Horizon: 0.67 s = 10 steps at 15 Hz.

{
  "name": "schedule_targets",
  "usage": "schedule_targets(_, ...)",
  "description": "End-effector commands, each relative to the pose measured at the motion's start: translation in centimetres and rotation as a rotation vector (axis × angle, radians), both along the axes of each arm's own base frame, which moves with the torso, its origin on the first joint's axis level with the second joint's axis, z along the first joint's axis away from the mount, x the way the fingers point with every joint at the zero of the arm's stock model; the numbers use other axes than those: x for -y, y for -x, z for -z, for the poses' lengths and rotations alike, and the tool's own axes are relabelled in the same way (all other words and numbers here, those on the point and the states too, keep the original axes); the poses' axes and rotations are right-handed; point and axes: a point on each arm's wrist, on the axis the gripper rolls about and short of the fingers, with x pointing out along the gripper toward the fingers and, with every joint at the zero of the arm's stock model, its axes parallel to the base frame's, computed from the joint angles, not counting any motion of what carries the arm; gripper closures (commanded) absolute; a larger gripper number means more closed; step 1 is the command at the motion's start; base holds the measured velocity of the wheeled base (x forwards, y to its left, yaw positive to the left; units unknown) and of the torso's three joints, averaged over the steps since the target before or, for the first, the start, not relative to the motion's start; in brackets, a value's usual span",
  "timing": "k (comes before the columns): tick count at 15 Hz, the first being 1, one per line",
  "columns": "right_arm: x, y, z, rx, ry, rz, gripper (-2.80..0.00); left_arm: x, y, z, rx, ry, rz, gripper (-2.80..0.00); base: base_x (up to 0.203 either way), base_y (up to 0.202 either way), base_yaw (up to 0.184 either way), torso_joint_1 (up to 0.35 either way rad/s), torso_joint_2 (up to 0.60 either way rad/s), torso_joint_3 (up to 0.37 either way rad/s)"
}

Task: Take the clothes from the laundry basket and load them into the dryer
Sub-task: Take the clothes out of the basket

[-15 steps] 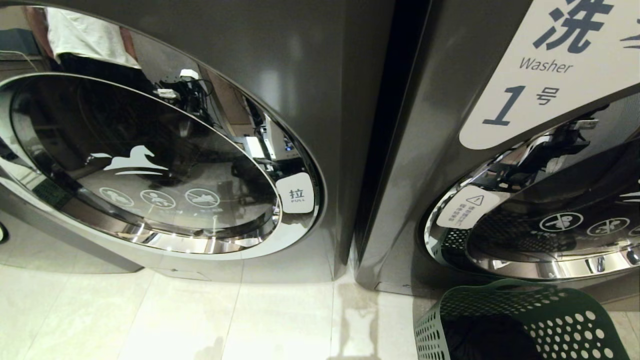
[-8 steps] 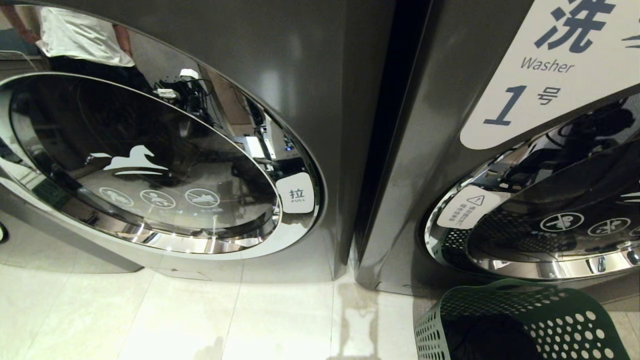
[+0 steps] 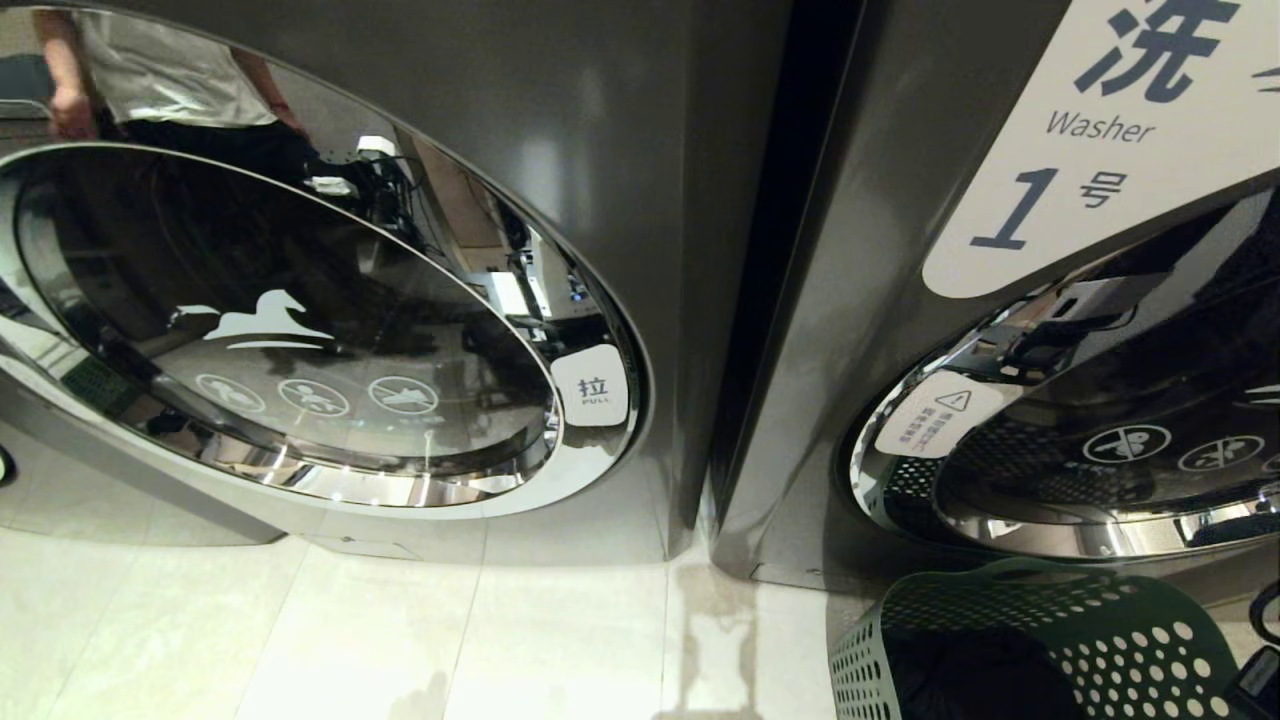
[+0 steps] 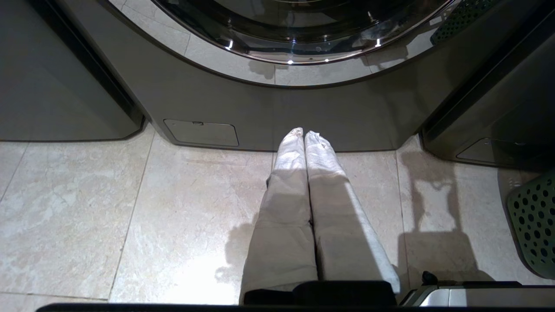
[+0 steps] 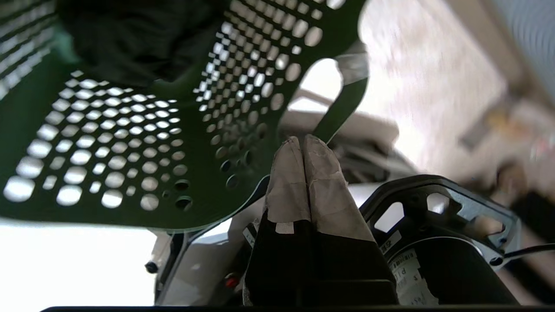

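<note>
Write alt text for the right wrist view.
The right gripper, jaws shut and empty, points at the outer wall of a green perforated laundry basket with dark clothes inside. Pale floor shows beyond, blurred.

A pale tiled floor (image 3: 420, 640) runs beneath a grey machine bearing a white "Washer 1" sign (image 3: 1110, 130), while the chrome door ring (image 3: 590, 300) of its neighbour mirrors a person in a white shirt (image 3: 170, 70).

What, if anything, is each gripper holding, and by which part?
Nothing. The left gripper is shut and empty above the floor; the right gripper is shut and empty beside the green laundry basket.
</note>
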Motion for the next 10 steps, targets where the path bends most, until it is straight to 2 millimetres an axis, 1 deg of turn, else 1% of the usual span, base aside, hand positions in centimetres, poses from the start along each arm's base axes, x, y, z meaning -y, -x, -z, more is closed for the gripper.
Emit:
schedule_targets(1, 2.0, -1.2, 2.5, -0.11, -0.069, 0.068, 0.0, 0.0, 0.0, 0.0, 0.0, 0.0, 0.0, 0.0, 0.0, 0.0, 0.0, 0.0, 0.0, 0.0)
schedule_targets(3, 3.9, -2.3, 4.9, -0.115, -0.129, 0.112, 0.0, 0.0, 0.0, 0.0, 0.001, 0.0, 0.0, 0.0, 0.0, 0.0, 0.0, 0.0, 0.0, 0.0)
schedule_targets(6, 6.3, -3.9, 9.2, -0.131, -0.18, 0.138, 0.0, 0.0, 0.0, 0.0, 0.0, 0.0, 0.0, 0.0, 0.0, 0.0, 0.0, 0.0, 0.0, 0.0)
schedule_targets(8, 7.1, -4.6, 12.1, -0.158, -0.196, 0.083, 0.0, 0.0, 0.0, 0.0, 0.001, 0.0, 0.0, 0.0, 0.0, 0.0, 0.0, 0.0, 0.0, 0.0)
schedule_targets(10, 7.4, -4.7, 14.9, -0.183, -0.201, -0.029, 0.0, 0.0, 0.0, 0.0, 0.001, 0.0, 0.0, 0.0, 0.0, 0.0, 0.0, 0.0, 0.0, 0.0)
